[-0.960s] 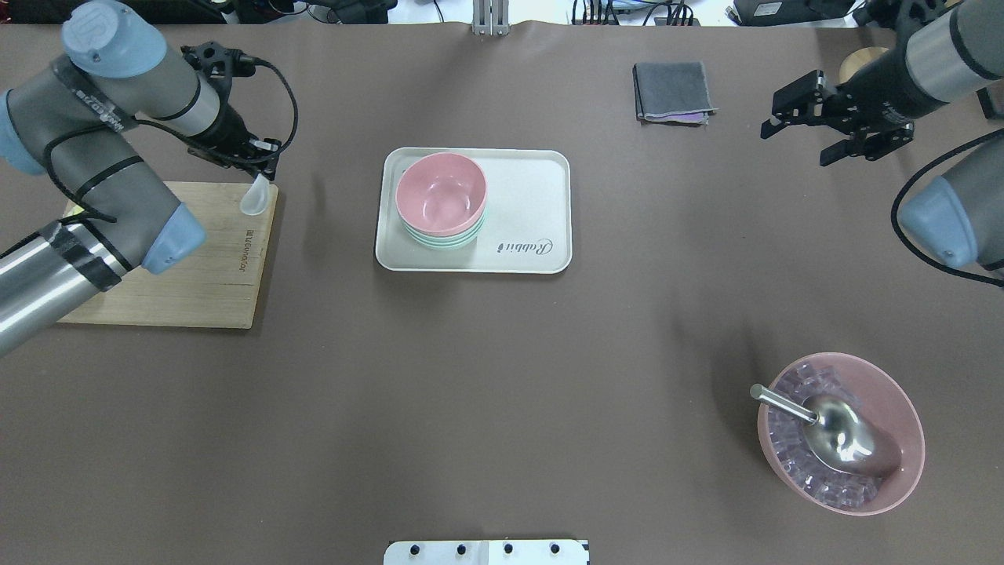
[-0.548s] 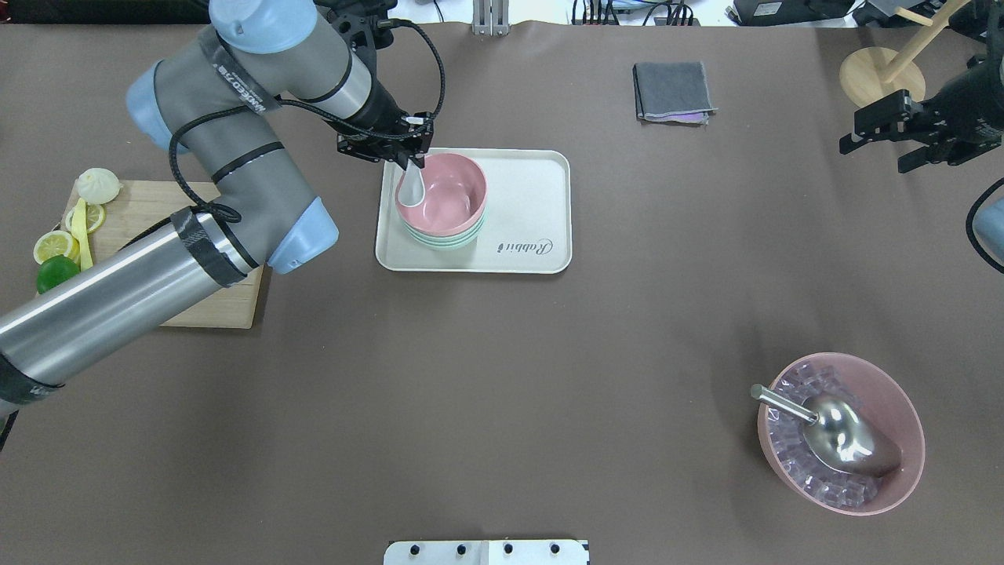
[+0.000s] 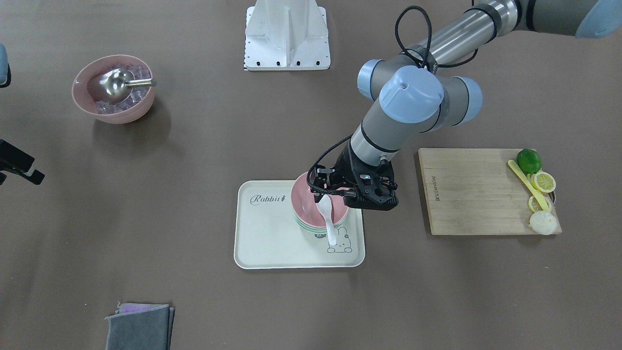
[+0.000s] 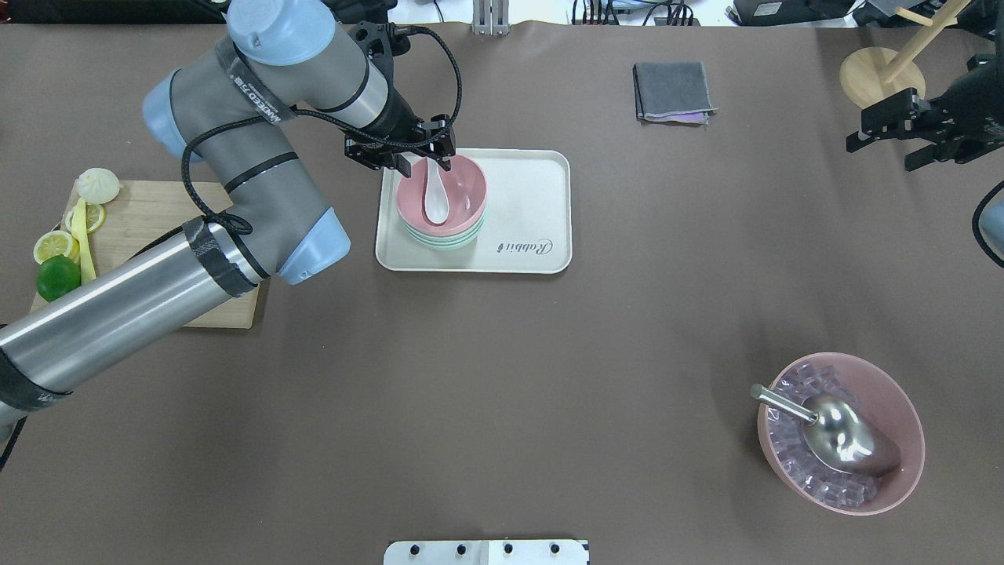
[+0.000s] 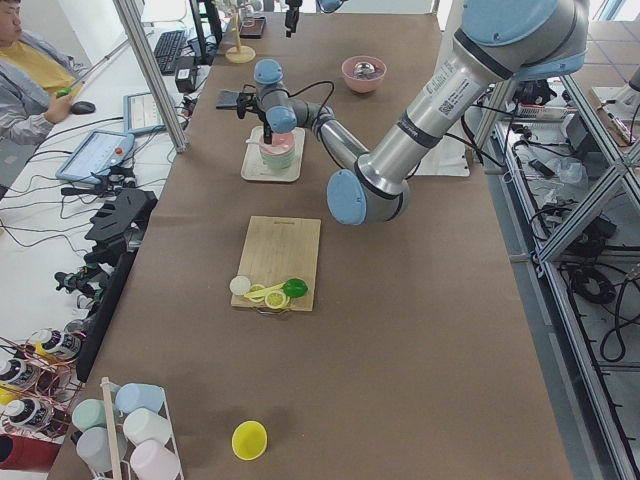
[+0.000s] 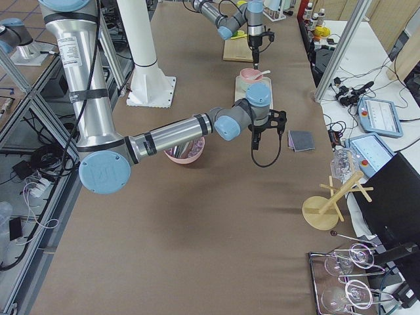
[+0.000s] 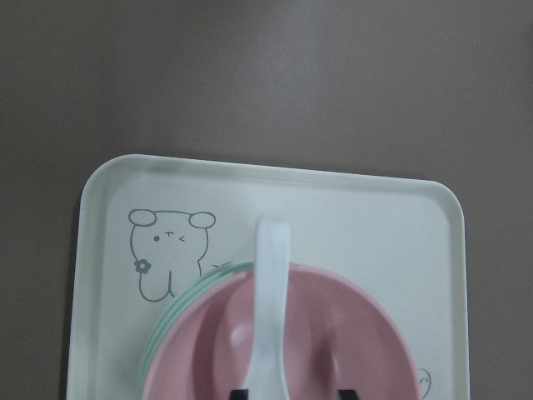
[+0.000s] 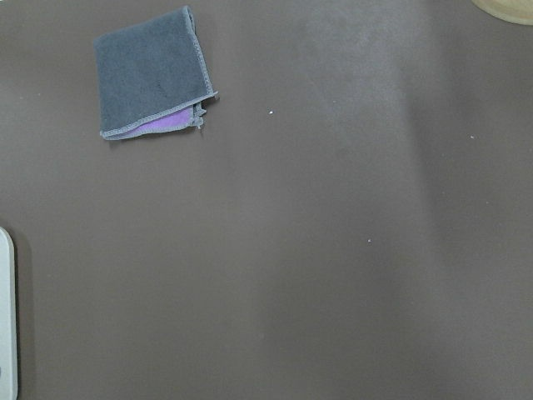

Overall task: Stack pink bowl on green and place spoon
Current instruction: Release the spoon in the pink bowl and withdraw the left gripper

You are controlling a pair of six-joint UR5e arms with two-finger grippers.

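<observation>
My left gripper [image 4: 426,164] hovers over the far rim of the pink bowl [image 4: 469,191], with its fingers spread wider than the spoon [image 4: 434,198] and gripping nothing. The spoon lies in the pink bowl, its handle propped on that rim. The pink bowl sits nested in the green bowl [image 4: 441,241] on the tray [image 4: 533,188]. My right gripper [image 4: 882,153] is spread apart and empty, well away from the tray.

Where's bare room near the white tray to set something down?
The white rectangular tray is bare on its half by the Rabbit lettering, beside the stacked pink bowl. The brown table between tray and the pink ice-filled bowl is open. Tight: the stack, where the left gripper hangs over the white spoon.
</observation>
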